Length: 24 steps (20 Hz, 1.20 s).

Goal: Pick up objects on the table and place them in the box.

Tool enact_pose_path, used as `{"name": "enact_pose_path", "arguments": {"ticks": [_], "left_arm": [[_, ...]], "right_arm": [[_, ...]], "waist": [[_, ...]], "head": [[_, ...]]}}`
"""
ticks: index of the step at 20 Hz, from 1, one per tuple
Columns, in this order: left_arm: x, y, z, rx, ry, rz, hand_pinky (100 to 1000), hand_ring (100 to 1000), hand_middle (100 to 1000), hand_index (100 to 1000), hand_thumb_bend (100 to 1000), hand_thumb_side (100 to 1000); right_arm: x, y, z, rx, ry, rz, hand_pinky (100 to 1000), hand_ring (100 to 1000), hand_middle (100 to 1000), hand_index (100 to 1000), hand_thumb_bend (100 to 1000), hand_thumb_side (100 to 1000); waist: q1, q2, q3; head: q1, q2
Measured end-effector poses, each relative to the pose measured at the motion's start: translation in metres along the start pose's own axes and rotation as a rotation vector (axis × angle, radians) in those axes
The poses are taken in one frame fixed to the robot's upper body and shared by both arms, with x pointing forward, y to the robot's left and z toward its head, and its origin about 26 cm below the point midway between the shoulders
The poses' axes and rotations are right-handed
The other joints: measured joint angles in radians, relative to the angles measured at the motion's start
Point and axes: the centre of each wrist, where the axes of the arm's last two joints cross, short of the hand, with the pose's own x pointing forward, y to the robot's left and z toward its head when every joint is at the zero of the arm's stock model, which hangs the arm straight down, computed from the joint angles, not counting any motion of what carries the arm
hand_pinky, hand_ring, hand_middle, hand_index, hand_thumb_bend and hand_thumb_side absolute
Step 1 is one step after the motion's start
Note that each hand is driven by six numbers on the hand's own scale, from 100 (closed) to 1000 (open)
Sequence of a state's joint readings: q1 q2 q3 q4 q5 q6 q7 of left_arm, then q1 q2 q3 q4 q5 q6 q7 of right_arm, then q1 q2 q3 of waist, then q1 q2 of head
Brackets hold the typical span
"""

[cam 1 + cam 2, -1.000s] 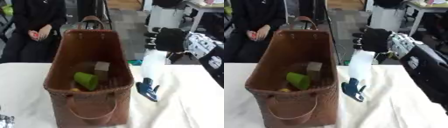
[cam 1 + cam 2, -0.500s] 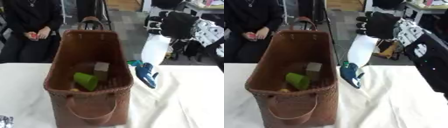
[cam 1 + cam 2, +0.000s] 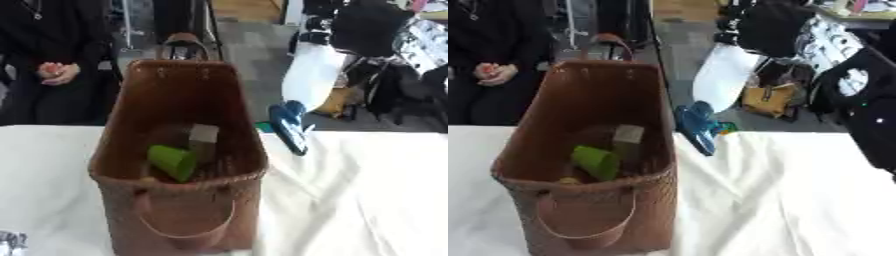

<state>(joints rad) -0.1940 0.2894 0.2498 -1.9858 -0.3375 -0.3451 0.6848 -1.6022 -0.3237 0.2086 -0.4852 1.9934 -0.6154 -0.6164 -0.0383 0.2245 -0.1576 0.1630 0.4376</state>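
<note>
A brown woven basket (image 3: 179,197) with looped handles stands on the white-clothed table (image 3: 367,200), left of centre. Inside it lie a green cup (image 3: 172,161) and a pale block (image 3: 203,134). My right hand (image 3: 772,25), black, is high at the upper right, shut on a white spray bottle (image 3: 311,75). The bottle hangs upside down, its blue spray head (image 3: 289,127) in the air just right of the basket's right rim. A small grey-silver part of my left hand (image 3: 9,242) shows in the lower left corner.
A small green thing (image 3: 726,127) lies at the table's far edge behind the spray head. A seated person in black is beyond the table at the far left. A tan bag (image 3: 765,102) and dark equipment stand on the floor beyond.
My right hand has lifted the spray bottle higher; its blue head has risen from beside the basket's wall to about its rim. The basket has not moved.
</note>
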Motion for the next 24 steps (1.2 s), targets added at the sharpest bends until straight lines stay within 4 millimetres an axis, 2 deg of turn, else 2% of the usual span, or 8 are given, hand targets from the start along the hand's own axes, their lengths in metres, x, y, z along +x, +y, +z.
{"name": "enact_pose_path", "arguments": {"ticks": [6, 24], "left_arm": [[0.001, -0.001, -0.001, 0.002, -0.003, 0.006, 721, 692, 823, 687, 100, 932], [0.003, -0.008, -0.004, -0.006, -0.004, 0.044, 721, 691, 824, 688, 100, 937]], "right_arm": [[-0.001, 0.001, -0.002, -0.098, 0.111, -0.137, 696, 861, 686, 332, 100, 594], [0.045, -0.001, -0.051, -0.248, 0.164, -0.371, 723, 839, 670, 336, 100, 585]], "waist": [[0.003, 0.002, 0.014], [0.002, 0.013, 0.076]], "head": [[-0.005, -0.009], [-0.04, -0.026]]}}
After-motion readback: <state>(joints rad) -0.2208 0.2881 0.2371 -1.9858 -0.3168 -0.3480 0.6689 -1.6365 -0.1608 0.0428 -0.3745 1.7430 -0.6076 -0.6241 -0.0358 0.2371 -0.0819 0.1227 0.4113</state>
